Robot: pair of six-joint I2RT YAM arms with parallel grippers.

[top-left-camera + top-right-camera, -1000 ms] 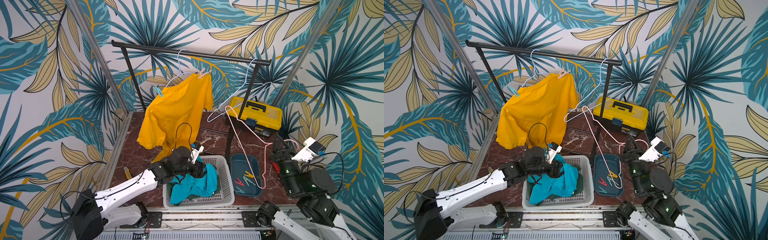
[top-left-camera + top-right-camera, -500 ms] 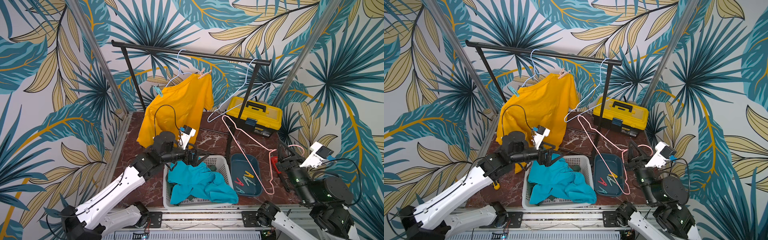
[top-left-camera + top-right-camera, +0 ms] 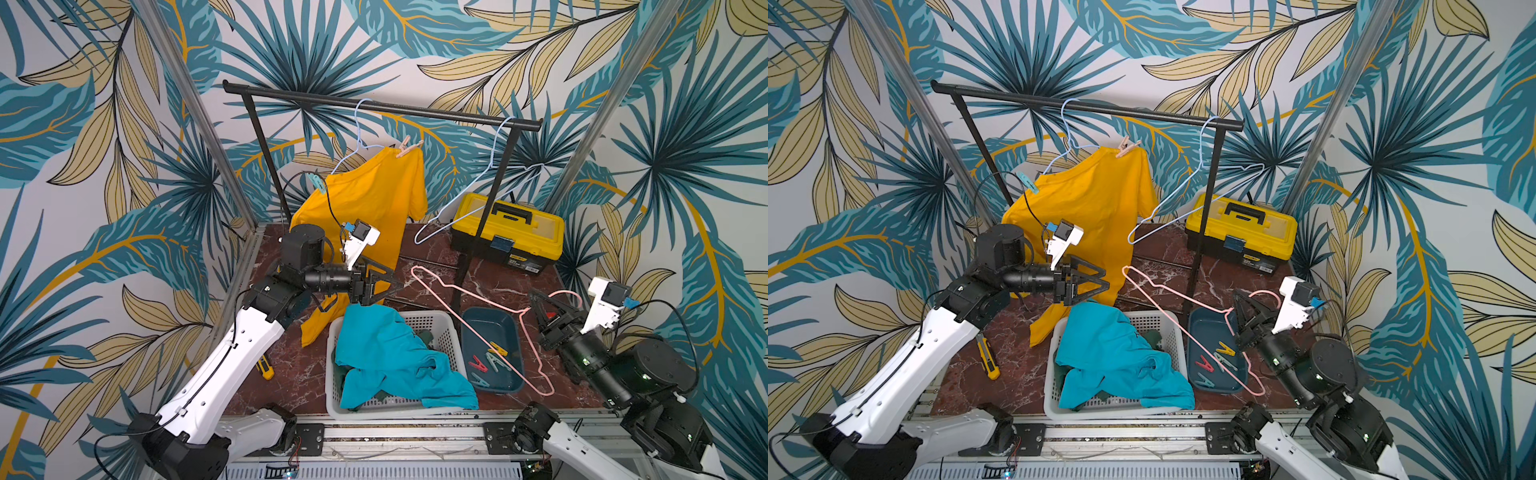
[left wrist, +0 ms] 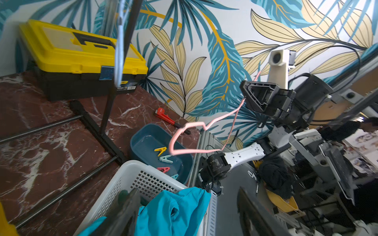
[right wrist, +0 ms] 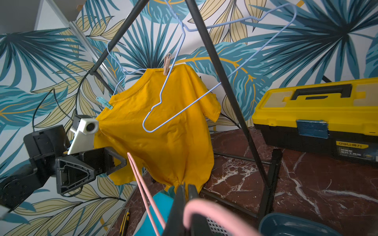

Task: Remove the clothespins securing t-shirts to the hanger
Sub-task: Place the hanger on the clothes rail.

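Hovering wide open and empty, left gripper (image 3: 395,280) hangs above turquoise t-shirt (image 3: 386,353) in basket (image 3: 440,318), lower centre of frame; right gripper (image 3: 534,301) clamps pink hanger (image 5: 206,206).

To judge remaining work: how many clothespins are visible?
6. On the yellow t-shirt: teal clothespin, tan clothespin. In the blue tray: yellow clothespin, mint clothespin, red clothespin, second teal clothespin. Others may hide under cloth.

Yellow t-shirt (image 3: 370,216) hanging, tan clothespin (image 3: 408,145), teal clothespin (image 3: 316,183) attached

L gripper (image 3: 1106,279) lifts off basket (image 3: 446,332) to mid-frame; turquoise shirt (image 3: 386,353) spreads over it. Pink hanger (image 4: 192,123) drops and tilts.
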